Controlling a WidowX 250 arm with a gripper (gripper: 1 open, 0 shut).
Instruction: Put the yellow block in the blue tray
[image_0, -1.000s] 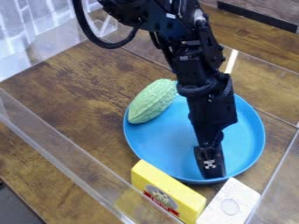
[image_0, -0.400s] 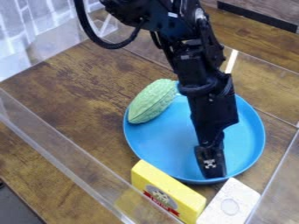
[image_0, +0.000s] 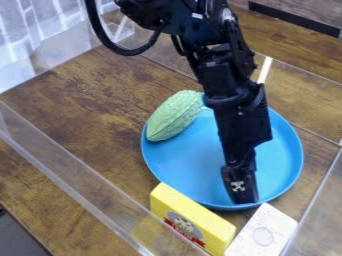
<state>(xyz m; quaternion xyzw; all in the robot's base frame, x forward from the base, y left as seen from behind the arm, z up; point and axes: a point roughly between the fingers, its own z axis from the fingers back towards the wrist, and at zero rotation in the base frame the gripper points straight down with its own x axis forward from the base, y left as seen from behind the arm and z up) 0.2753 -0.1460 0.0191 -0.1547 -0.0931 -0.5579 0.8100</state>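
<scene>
Positioning the open tool (image_0: 238, 182) over the yellow block (image_0: 193, 217), lying toward the camera from it, is requiring lateral travel clear of the tray rim (image_0: 158, 166).

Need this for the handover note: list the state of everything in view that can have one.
Yellow block: outside the tray, at its near edge.
Blue tray: on the table, holding part of the green oval.
Green textured oval: leaning over the tray's rim.
White block: beside the yellow block.
Pincer: open, above the tray.
</scene>
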